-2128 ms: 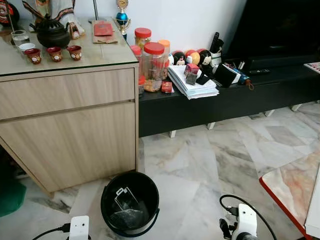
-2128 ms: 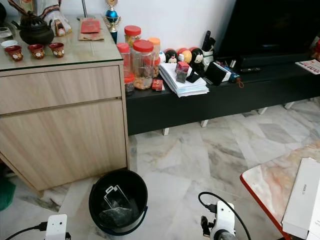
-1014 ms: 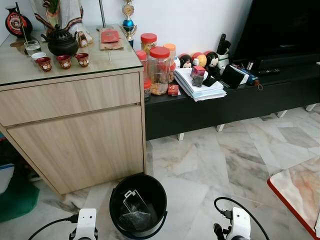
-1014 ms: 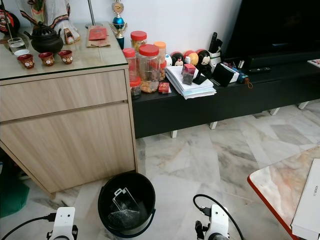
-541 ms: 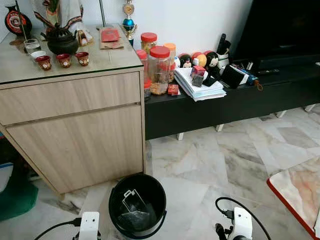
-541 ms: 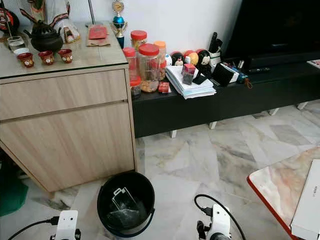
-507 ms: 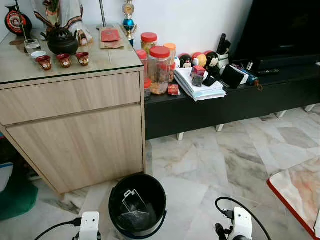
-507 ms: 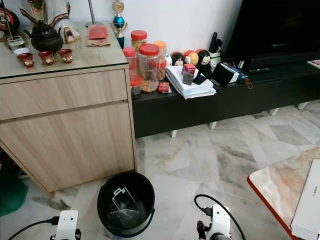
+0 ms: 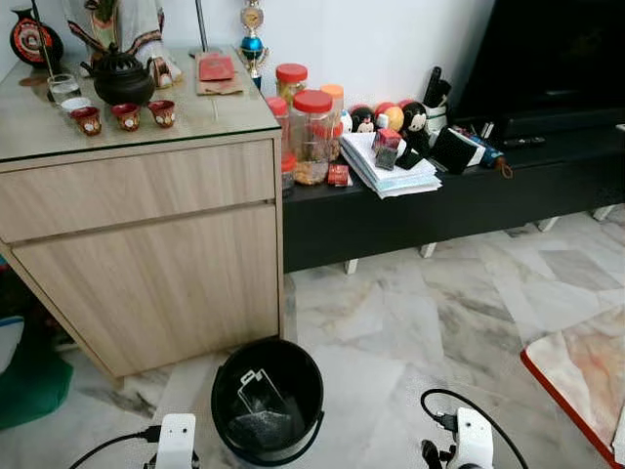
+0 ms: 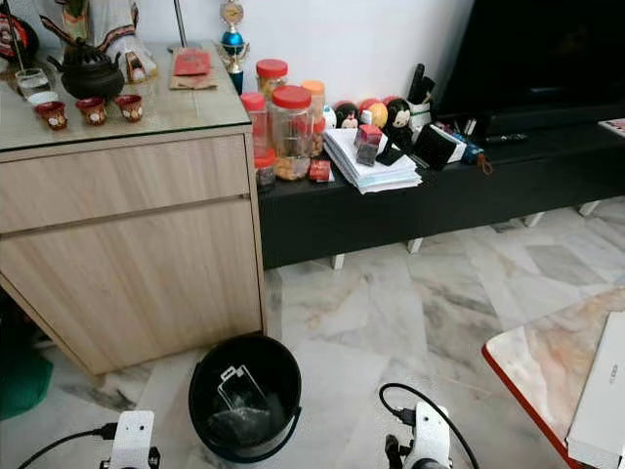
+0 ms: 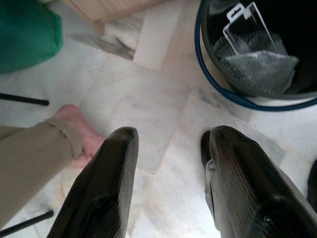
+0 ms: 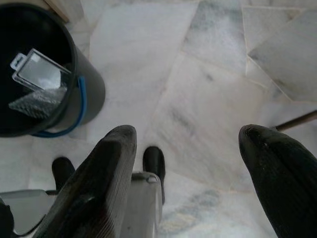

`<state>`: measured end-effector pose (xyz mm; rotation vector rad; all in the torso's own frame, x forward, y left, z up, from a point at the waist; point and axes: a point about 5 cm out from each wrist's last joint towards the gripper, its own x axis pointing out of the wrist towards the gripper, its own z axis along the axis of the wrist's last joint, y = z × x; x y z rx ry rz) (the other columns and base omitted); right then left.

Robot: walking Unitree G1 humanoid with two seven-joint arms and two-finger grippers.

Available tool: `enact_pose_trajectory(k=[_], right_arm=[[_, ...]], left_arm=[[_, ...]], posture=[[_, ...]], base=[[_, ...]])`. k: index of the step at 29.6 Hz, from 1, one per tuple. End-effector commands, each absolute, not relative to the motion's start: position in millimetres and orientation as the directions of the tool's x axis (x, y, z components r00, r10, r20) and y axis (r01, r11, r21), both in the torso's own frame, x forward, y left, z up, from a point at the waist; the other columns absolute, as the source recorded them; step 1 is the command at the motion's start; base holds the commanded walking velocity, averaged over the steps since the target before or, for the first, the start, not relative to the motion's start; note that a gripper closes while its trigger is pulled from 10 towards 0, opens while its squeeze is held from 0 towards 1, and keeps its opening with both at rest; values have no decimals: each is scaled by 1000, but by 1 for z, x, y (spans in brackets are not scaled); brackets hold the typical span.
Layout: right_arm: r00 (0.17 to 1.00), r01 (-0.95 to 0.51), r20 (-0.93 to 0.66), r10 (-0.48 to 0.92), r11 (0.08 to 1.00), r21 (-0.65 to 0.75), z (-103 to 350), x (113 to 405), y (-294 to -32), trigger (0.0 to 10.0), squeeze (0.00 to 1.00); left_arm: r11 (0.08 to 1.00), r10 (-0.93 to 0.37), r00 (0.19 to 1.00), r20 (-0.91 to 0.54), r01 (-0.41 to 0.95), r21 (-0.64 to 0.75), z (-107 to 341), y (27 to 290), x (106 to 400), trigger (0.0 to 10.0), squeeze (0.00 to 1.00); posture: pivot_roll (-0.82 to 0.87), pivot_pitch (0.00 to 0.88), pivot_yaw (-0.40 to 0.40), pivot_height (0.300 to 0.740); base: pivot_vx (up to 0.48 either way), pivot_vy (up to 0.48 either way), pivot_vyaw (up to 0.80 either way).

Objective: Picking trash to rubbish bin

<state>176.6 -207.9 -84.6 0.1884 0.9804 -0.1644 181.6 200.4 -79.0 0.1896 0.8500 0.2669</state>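
Observation:
A black rubbish bin (image 9: 269, 399) with a blue handle stands on the marble floor in front of the wooden cabinet (image 9: 146, 254). Inside it lie a clear plastic package (image 9: 256, 393) and a crumpled clear bag (image 11: 257, 69). Both arms hang low at the bottom edge of the eye views, one on each side of the bin. My left gripper (image 11: 171, 148) is open above bare floor beside the bin (image 11: 247, 54). The right gripper (image 12: 190, 148) is open too, over floor tiles with the bin (image 12: 42, 74) off to one side.
A person's bare foot and trouser leg (image 11: 44, 148) are on the floor close to my left gripper. A low black TV bench (image 9: 439, 191) holds jars, papers and figurines. A red-edged marble table (image 9: 581, 366) stands at the right. Something green (image 9: 29, 381) lies left of the cabinet.
The camera has shifted only slightly over the last second. The bin and its contents stay where they were, while both arms have moved slightly.

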Motion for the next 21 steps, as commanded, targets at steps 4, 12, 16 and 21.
enact_pose_trajectory(k=[4, 12, 16, 21], right_arm=[[539, 239, -840, -64, 968, 79, -86, 172, -211, 10000, 0], [532, 244, -844, -67, 967, 77, -88, 168, -212, 10000, 0], [533, 245, -843, -68, 967, 76, -87, 168, -212, 10000, 0], [535, 242, -842, -67, 967, 77, -87, 169, -212, 10000, 0]], left_arm=[[953, 295, 618, -729, -142, 266, -81, 199, 179, 10000, 0], [953, 298, 618, -727, -148, 264, -81, 199, 180, 10000, 0], [953, 297, 615, -730, -149, 262, -81, 198, 179, 10000, 0], [954, 295, 613, -733, -151, 258, -82, 197, 178, 10000, 0]], posture=[[-46, 0, -76, 740], [-46, 0, -79, 740], [-49, 0, -82, 740], [-49, 0, -86, 740]], base=[[-294, 0, 0], [-295, 0, 0], [-295, 0, 0], [-295, 0, 0]])
